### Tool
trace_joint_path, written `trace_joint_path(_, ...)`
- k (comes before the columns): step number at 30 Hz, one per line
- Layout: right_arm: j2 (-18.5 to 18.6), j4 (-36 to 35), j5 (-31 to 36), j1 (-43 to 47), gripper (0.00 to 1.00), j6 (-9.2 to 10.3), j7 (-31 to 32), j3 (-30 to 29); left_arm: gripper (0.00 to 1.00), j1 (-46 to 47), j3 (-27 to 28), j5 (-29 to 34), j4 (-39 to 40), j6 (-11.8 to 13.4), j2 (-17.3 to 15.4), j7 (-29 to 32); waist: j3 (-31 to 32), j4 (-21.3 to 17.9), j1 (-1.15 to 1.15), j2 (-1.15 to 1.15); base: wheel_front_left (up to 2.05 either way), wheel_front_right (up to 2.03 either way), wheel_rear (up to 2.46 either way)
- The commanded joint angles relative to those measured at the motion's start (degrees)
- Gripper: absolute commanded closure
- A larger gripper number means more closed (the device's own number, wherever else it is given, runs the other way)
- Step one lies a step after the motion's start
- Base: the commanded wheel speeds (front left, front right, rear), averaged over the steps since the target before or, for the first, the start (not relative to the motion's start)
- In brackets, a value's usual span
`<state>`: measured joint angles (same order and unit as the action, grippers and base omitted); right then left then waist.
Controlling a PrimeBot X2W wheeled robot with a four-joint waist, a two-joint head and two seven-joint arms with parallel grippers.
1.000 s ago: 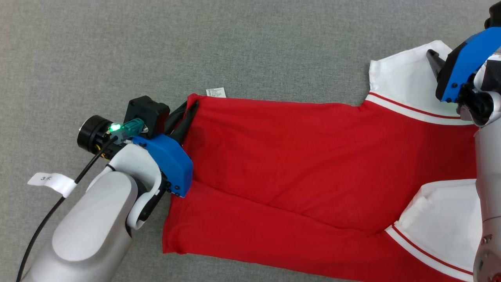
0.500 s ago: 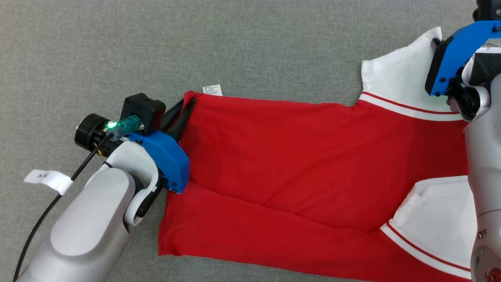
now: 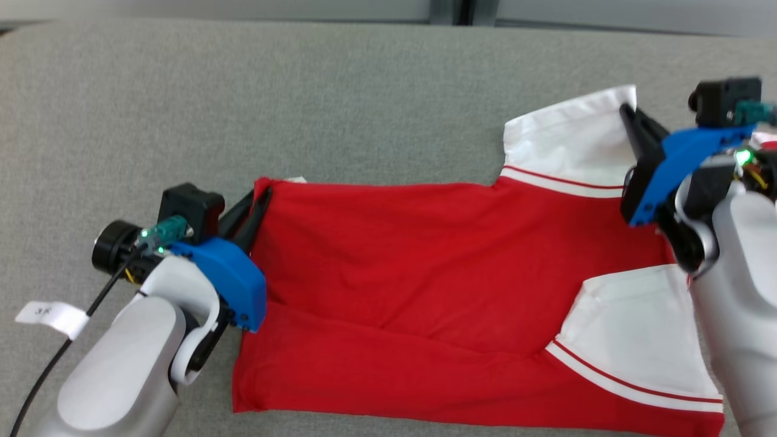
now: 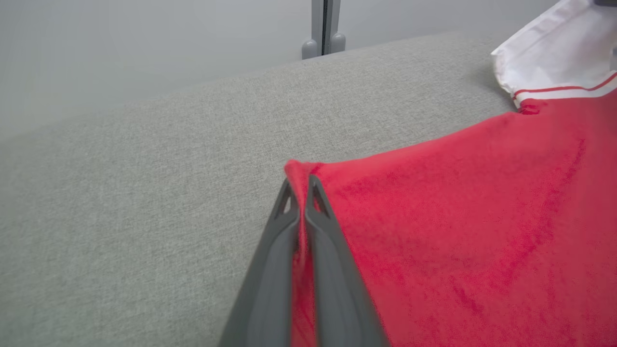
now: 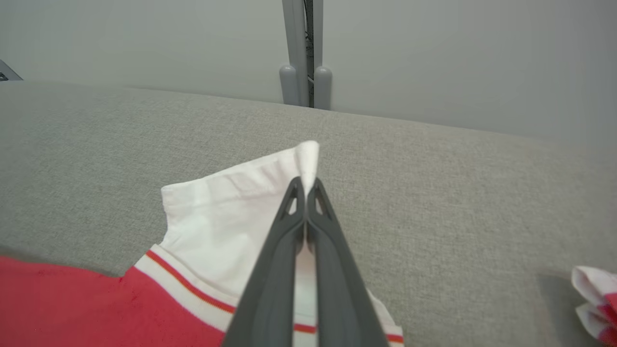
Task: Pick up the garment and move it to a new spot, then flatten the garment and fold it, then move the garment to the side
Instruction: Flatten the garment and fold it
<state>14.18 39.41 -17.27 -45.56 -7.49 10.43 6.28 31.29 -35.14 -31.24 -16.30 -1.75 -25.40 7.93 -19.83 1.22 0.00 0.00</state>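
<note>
Now the red cloth garment [image 3: 425, 273] with white, red-striped sleeves is lying spread across the grey woven fabric surface [image 3: 303, 103], with a long fold running along its near side. The left gripper [image 3: 260, 195] is pinching the far red hem corner, its dark fingers [image 4: 328, 250] closed with cloth caught between them. The right gripper [image 3: 626, 110] is clamping the outer corner of the far white sleeve [image 3: 564, 145], fingers pressed together on the fabric, and that corner is standing up a little from the surface.
</note>
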Motion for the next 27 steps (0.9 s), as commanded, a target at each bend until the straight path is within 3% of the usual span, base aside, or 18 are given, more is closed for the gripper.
trace_joint_path(1,0.82,-1.28,-1.23,2.26,1.00,0.00,-0.65,0.86,1.00,-1.14,0.26,-0.31,0.46,0.32,-0.47,-0.43,2.34,-1.86,0.00,0.00,0.00,0.00,0.00)
trace_joint_path(5,2.93,-8.99,-6.51,10.55,1.00,0.00,-2.96,3.59,1.00,-4.43,-0.02,-0.59,2.19,0.84,-1.02,-1.70,5.88,-2.98,0.00,0.00,0.00,0.00,0.00)
trace_joint_path(10,3.88,-18.26,-9.49,21.90,1.00,0.00,-5.36,2.21,1.00,-9.22,0.69,0.46,5.30,3.70,-1.96,-6.02,9.20,-3.82,0.00,0.00,0.00,0.00,0.00)
trace_joint_path(21,-3.02,-29.27,-6.71,40.80,1.00,-0.01,-5.35,-4.65,1.00,-23.40,1.77,0.66,7.16,9.68,-2.85,-15.83,11.31,-4.89,0.00,0.00,0.00,0.00,0.00)
trace_joint_path(27,-5.97,-28.93,-4.58,44.36,1.00,-0.01,-6.28,-6.67,1.00,-26.40,0.71,0.47,2.75,9.13,-0.65,-20.15,11.41,-5.03,0.00,0.00,0.00,0.00,0.00)
